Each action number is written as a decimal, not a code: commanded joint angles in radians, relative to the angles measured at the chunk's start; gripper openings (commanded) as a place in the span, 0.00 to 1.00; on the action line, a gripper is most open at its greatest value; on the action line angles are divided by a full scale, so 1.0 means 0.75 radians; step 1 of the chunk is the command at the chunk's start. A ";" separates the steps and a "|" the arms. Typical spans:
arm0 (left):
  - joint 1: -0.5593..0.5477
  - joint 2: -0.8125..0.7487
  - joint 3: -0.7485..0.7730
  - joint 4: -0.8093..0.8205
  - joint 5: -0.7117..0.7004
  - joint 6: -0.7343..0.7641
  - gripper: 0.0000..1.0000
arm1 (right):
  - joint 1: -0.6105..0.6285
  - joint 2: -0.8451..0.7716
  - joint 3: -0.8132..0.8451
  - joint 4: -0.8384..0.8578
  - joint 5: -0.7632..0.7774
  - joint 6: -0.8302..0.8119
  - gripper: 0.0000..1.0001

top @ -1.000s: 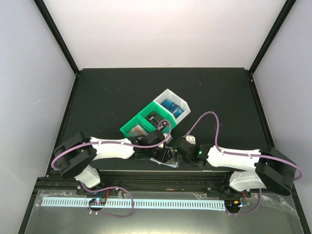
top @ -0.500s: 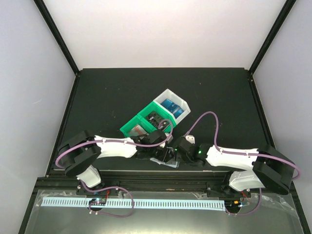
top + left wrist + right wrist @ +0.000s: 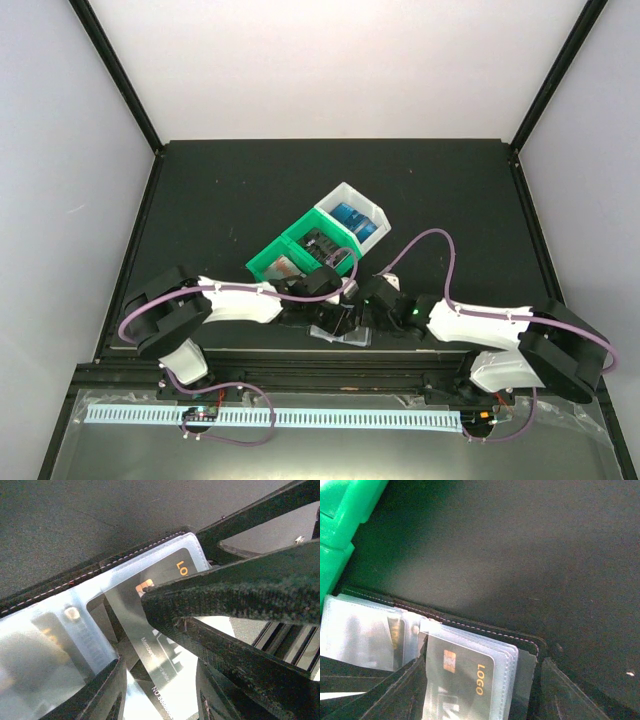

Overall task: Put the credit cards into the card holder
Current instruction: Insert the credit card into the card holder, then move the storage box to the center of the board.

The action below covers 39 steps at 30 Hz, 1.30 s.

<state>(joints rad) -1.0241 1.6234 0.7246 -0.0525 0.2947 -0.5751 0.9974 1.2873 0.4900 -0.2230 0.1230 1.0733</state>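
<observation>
The card holder [image 3: 340,336] lies open near the table's front edge, black outside with clear sleeves [image 3: 50,645] inside; its stitched edge shows in the right wrist view [image 3: 470,625]. A black credit card [image 3: 465,680] with a gold chip and orange "LOGO" sits in the right-hand sleeve; it also shows in the left wrist view [image 3: 165,572]. My left gripper [image 3: 333,318] is over the holder, its jaws [image 3: 160,692] apart on either side of the card's lower part. My right gripper [image 3: 362,312] stands open [image 3: 470,702] astride the sleeve stack, and its finger [image 3: 240,590] crosses the left wrist view.
The joined green bin [image 3: 285,262] and white bin [image 3: 368,212] stand just behind the holder; the white one holds blue cards [image 3: 352,218]. The green bin's corner [image 3: 340,515] is close on the left of the right wrist view. The front rail [image 3: 330,352] lies right beside the holder.
Both grippers have stayed at the holder. The right gripper has moved slightly right and the left arm has stretched further right. The holder has stayed in place.
</observation>
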 commanded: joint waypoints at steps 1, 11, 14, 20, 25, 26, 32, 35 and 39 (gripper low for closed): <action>0.013 -0.013 0.005 0.114 0.074 0.030 0.40 | -0.005 0.003 -0.021 0.138 -0.099 -0.030 0.64; 0.022 -0.197 0.010 -0.027 -0.097 0.088 0.46 | -0.009 -0.163 -0.010 -0.056 0.072 -0.002 0.64; 0.024 -0.252 0.050 -0.094 -0.155 0.137 0.49 | -0.009 -0.245 -0.001 -0.152 0.145 0.017 0.64; 0.024 -0.117 0.309 -0.366 -0.353 0.279 0.48 | -0.011 -0.398 -0.021 -0.324 0.303 0.099 0.65; 0.035 0.043 0.441 -0.489 -0.467 0.271 0.28 | -0.025 -0.439 -0.032 -0.373 0.310 0.093 0.65; 0.042 0.062 0.447 -0.491 -0.477 0.266 0.28 | -0.026 -0.437 -0.033 -0.377 0.304 0.087 0.65; 0.076 0.149 0.504 -0.545 -0.542 0.263 0.27 | -0.031 -0.423 -0.045 -0.375 0.265 0.057 0.66; 0.116 0.170 0.508 -0.568 -0.589 0.244 0.28 | -0.031 -0.408 -0.056 -0.358 0.239 0.045 0.66; 0.186 0.177 0.507 -0.583 -0.641 0.242 0.30 | -0.032 -0.366 -0.058 -0.336 0.195 0.023 0.66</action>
<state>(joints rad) -0.9375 1.7481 1.0645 -0.4477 -0.0944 -0.3939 0.9791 0.9894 0.4583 -0.4896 0.2844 1.1126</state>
